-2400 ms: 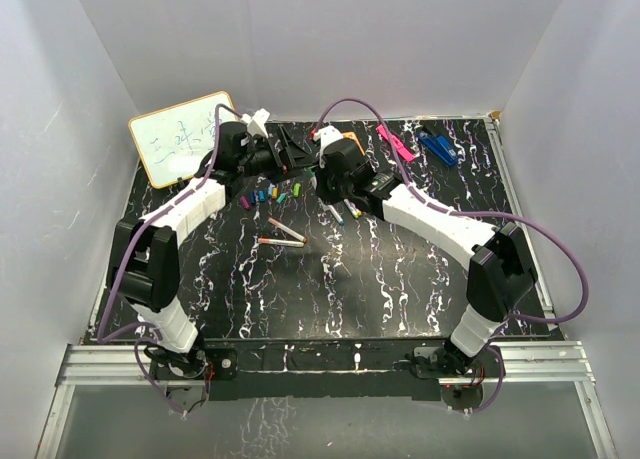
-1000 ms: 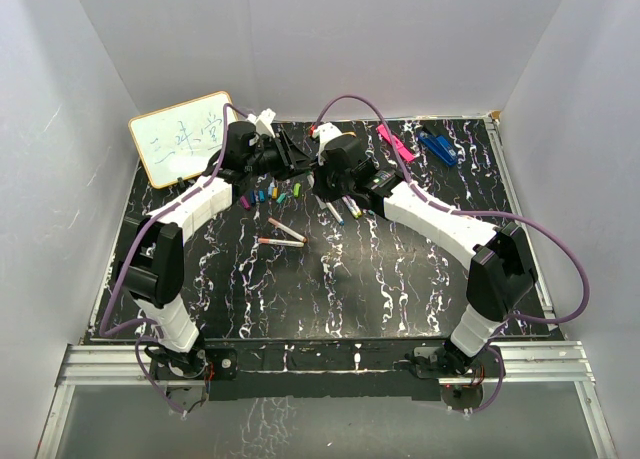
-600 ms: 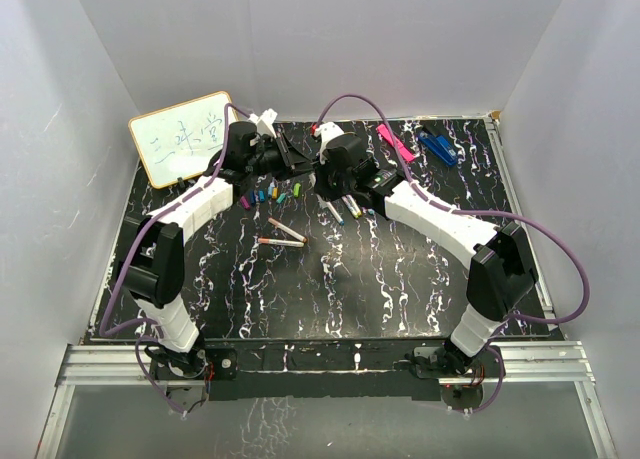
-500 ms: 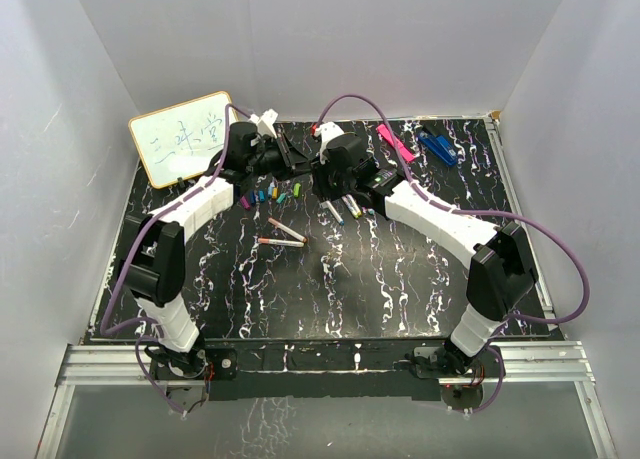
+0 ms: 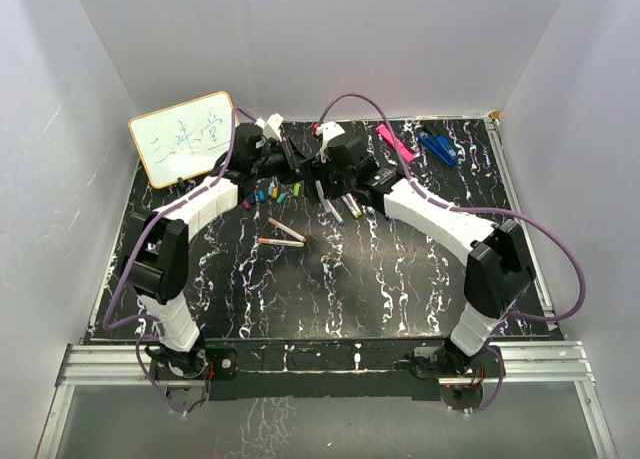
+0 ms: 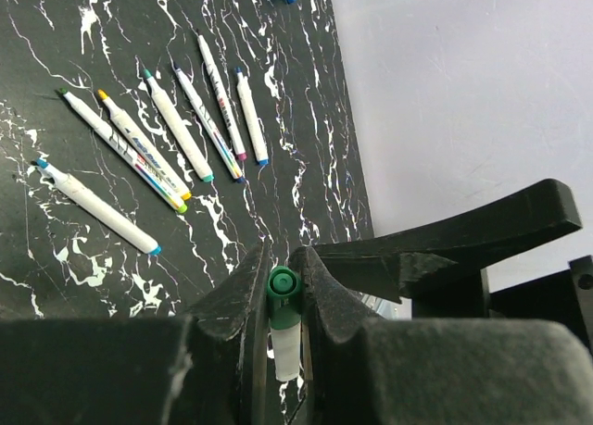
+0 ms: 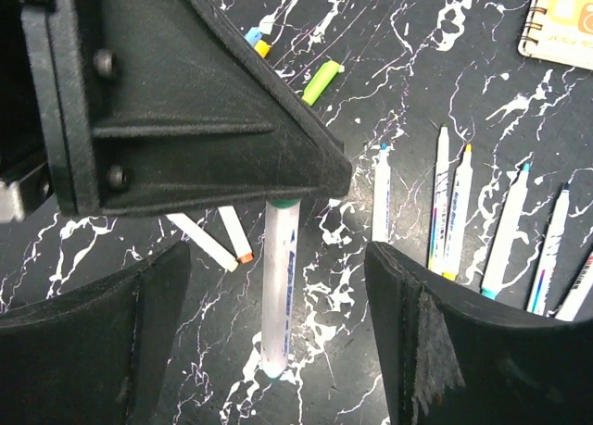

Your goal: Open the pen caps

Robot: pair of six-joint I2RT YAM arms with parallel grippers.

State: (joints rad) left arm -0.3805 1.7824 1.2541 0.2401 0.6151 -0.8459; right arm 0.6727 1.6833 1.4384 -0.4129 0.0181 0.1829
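Left jaws clamped on a pen at its green cap [image 6: 283, 283]. The pale barrel [image 7: 279, 291] sticks out beyond them, long axis running into the gap of the right jaws. These stand apart either side of it, not touching. Right arm is nearer the barrel; judged next: close, then pull along the axis.

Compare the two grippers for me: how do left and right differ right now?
The left gripper has its jaws shut on the green-capped pen, near the cap end; the right gripper has its jaws wide apart and holds nothing. The left carries the pen; the right only flanks its pale barrel, touching neither side. Shared: both sit at the far middle of the table, around the same pen.
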